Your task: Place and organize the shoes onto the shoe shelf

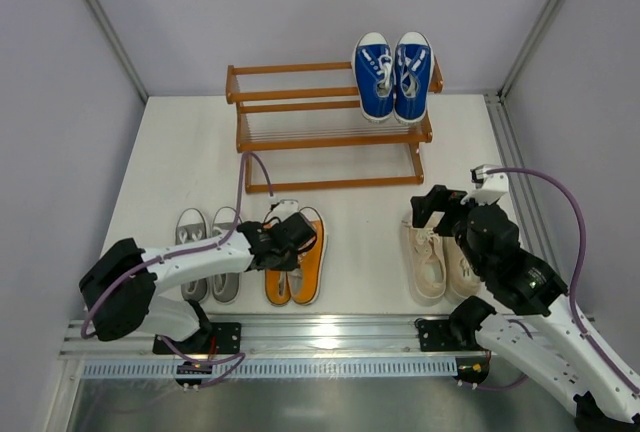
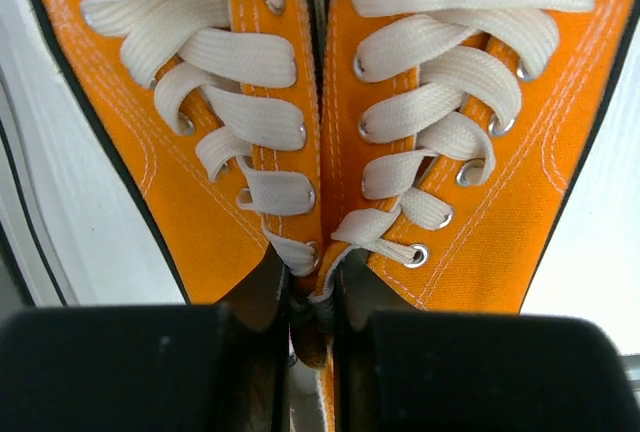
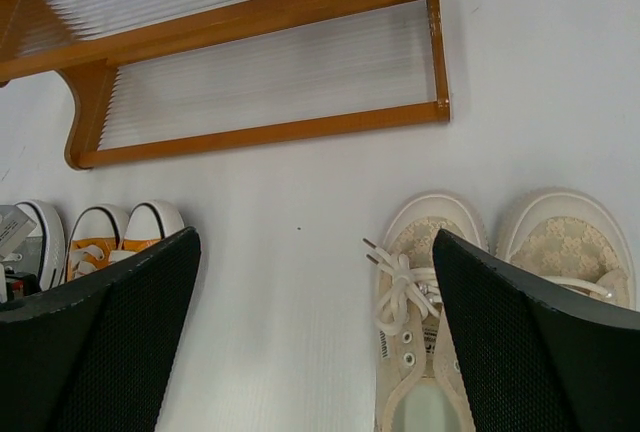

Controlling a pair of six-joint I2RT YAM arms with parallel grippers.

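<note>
Four pairs: one on shelf (image 1: pixel 330 124), three on table (image 1: pixel 180 172); all toes to 12 o'clock, top view
Shelf: at 12 o'clock end of table; two slatted tiers, orange-brown wood; lower tier bare in R wrist view
Blue pair (image 1: pixel 393 77): on top tier, at its 3 o'clock end; shoes side by side, touching
Grey pair (image 1: pixel 190 227): on table at 7 o'clock of shelf; L arm (image 1: pixel 190 264) crosses over it
Orange pair (image 1: pixel 305 272): on table just at 3 o'clock of grey pair; shoes touching along inner sides
Cream pair (image 1: pixel 428 267): on table at 5 o'clock of shelf; well apart from orange pair, at its 3 o'clock
L gripper (image 1: pixel 283 239): on orange pair, mid-lace area; fingers (image 2: pixel 140 372) nearly together, pinching adjoining inner edges of both orange shoes at 6 o'clock end of laces
R gripper (image 1: pixel 440 207): over cream toes; jaws spread wide, nothing between pads; fingers (image 3: pixel 100 352) frame L cream shoe's laces; contact w/ shoes can't tell
</note>
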